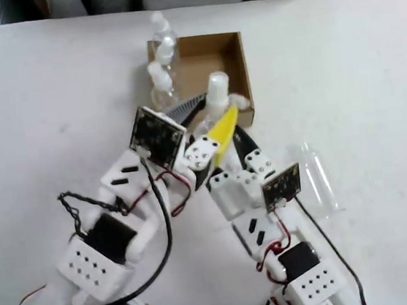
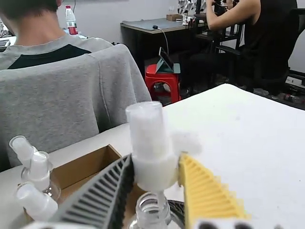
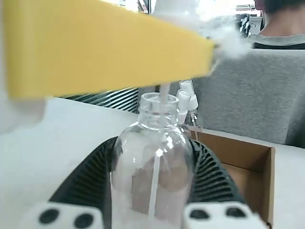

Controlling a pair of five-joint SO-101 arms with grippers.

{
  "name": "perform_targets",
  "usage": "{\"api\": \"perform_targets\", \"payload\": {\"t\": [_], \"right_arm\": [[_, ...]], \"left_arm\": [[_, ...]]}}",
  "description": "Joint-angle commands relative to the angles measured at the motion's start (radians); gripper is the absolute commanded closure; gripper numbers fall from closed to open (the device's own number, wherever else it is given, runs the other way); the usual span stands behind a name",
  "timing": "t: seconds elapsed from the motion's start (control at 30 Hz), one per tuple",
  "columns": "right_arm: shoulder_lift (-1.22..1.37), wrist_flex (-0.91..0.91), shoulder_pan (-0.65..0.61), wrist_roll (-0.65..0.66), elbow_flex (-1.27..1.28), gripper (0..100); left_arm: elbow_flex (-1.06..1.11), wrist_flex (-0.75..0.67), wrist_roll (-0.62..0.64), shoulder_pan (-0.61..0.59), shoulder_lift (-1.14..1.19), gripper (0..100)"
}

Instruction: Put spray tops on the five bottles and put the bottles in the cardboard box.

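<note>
My left gripper (image 2: pixel 155 177) is shut on a white spray top (image 2: pixel 150 143), black finger on one side and yellow finger on the other. It holds the top just above the open neck of a clear bottle (image 3: pixel 152 176), and the top's thin tube runs down inside. My right gripper (image 3: pixel 152 191) is shut on that bottle's body and keeps it upright. In the high view the spray top (image 1: pixel 217 90) sits at the front edge of the cardboard box (image 1: pixel 210 52). Three bottles with spray tops (image 1: pixel 161 54) stand along the box's left side.
One clear bottle without a top (image 1: pixel 316 176) lies on the white table to the right of the right arm. The right half of the box floor (image 3: pixel 248 152) is bare. Cables trail beside both arm bases near the table's front.
</note>
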Motion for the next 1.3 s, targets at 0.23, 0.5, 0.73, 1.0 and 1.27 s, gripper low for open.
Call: {"api": "perform_targets", "payload": {"t": [0.23, 0.5, 0.73, 1.0, 1.27], "right_arm": [[-0.013, 0.002, 0.007, -0.008, 0.009, 98.3], [-0.019, 0.002, 0.061, -0.008, 0.009, 98.3], [-0.019, -0.005, 0.093, -0.005, 0.006, 98.3], [-0.016, 0.001, 0.162, -0.003, -0.107, 98.3], [-0.008, 0.002, 0.179, 0.055, -0.222, 98.3]], "left_arm": [[-0.074, 0.127, -0.006, -0.004, -0.085, 69], [-0.089, 0.342, -0.008, -0.004, -0.366, 70], [-0.080, 0.566, -0.008, -0.015, -0.572, 70], [0.040, 0.660, -0.002, -0.199, -0.584, 83], [0.319, 0.482, 0.000, -0.315, -0.584, 93]]}}
